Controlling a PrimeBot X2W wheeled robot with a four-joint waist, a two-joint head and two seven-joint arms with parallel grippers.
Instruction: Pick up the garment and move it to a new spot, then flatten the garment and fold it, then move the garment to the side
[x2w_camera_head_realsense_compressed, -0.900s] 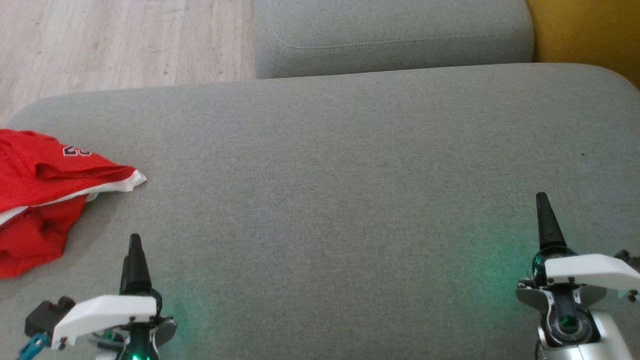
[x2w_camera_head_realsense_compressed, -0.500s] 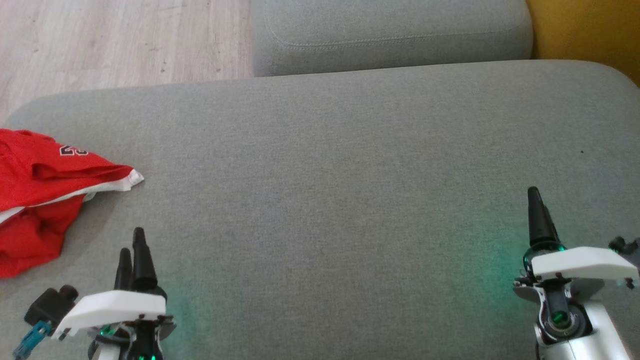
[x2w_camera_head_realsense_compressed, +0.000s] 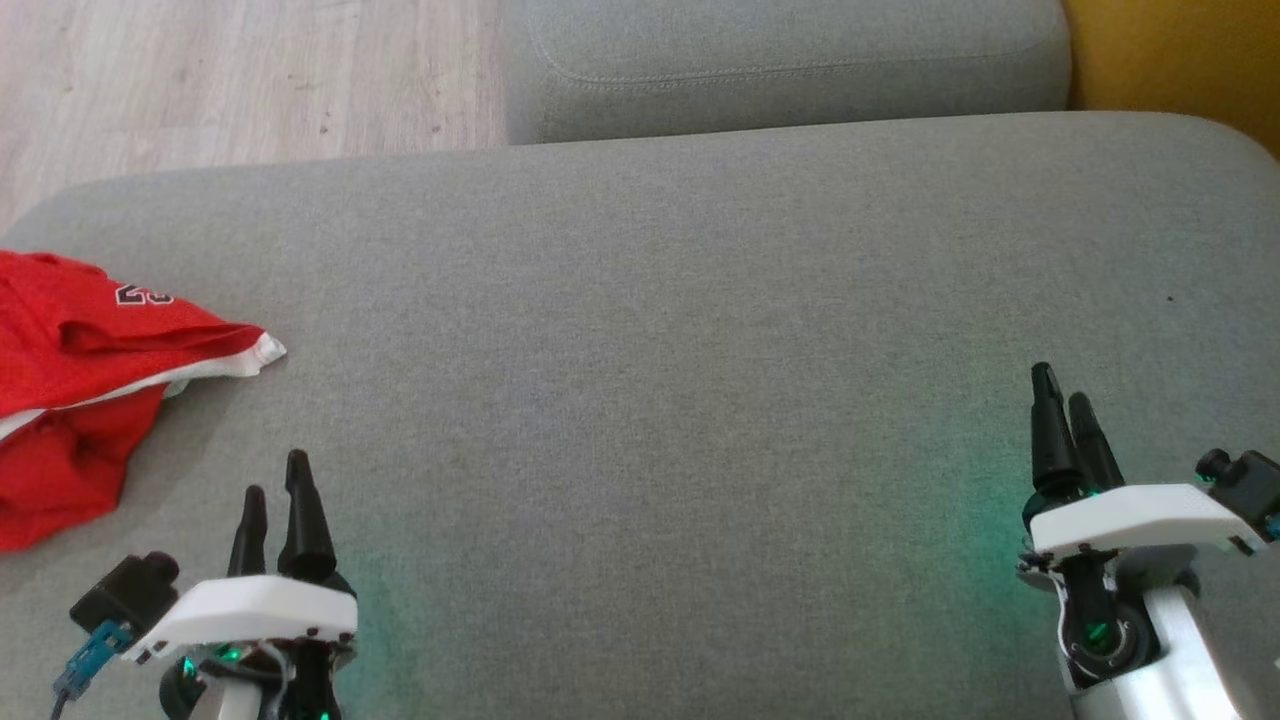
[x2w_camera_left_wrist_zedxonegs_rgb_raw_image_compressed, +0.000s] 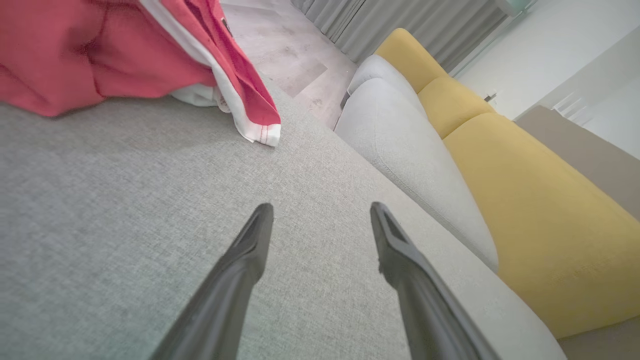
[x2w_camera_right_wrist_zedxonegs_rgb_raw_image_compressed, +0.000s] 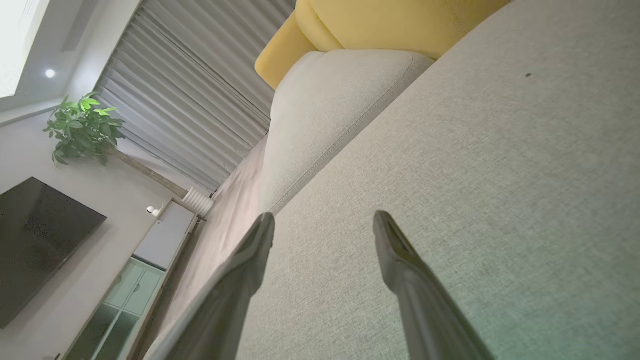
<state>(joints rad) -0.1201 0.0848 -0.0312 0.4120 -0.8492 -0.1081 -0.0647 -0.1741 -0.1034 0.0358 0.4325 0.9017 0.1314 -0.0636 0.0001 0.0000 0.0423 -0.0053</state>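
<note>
Garment (x2w_camera_head_realsense_compressed: 80, 370): 1 red jersey with white trim, lying crumpled at the far left of the grey seat cushion (x2w_camera_head_realsense_compressed: 640, 300), untouched. In the left wrist view the garment (x2w_camera_left_wrist_zedxonegs_rgb_raw_image_compressed: 100, 55) sits ahead and to the side of the fingers, near but apart from them.

What has changed is the hands, not the cloth. 0.9 s ago each hand read in the head view as almost 1 dark spike; now 2 separate fingers show on each. Whether the fingers parted or the wrists rolled, I cannot tell. The left hand (x2w_camera_head_realsense_compressed: 273, 480) stands moderately wide and empty, low over bare cushion, as the left wrist view confirms for the left hand (x2w_camera_left_wrist_zedxonegs_rgb_raw_image_compressed: 321, 210). The right hand (x2w_camera_head_realsense_compressed: 1062, 388) is likewise parted and empty, well apart from the garment, with only cushion fabric ahead of it (x2w_camera_right_wrist_zedxonegs_rgb_raw_image_compressed: 324, 216).

My reading: the first step, picking the garment up, is not yet begun, and the left hand is the one placed to reach it.

Count: 1 garment, 2 hands, 4 fingers, 2 grey cushions counting the back cushion (x2w_camera_head_realsense_compressed: 790, 70).
</note>
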